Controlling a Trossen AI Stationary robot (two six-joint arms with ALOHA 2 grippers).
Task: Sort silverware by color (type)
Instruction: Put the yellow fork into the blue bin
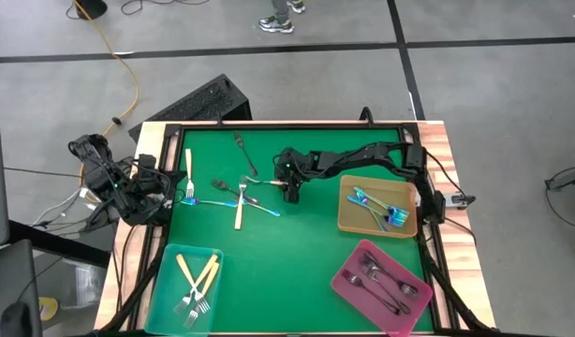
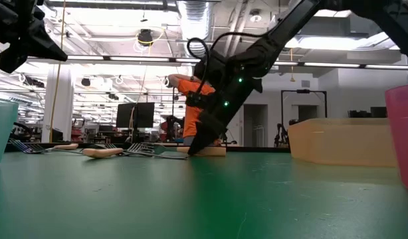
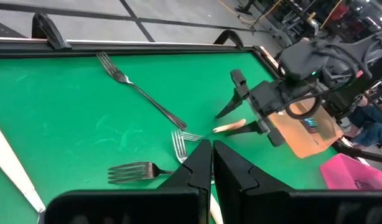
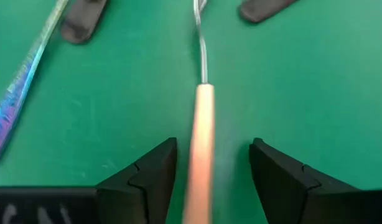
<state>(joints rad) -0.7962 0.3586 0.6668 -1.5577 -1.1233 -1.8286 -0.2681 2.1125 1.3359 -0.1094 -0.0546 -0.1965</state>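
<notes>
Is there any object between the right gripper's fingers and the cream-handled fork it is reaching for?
Nothing visible. The right gripper is open, its fingers on either side of the cream-handled fork, with only bare green mat between them.

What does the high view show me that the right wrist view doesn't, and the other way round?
High view only: the teal tray, tan tray and pink tray with sorted forks, and the left gripper parked at the table's left edge.

Right wrist view only: the open right gripper straddling the cream handle, not yet closed.

Both: the cream-handled fork and an iridescent fork loose on the green mat.
</notes>
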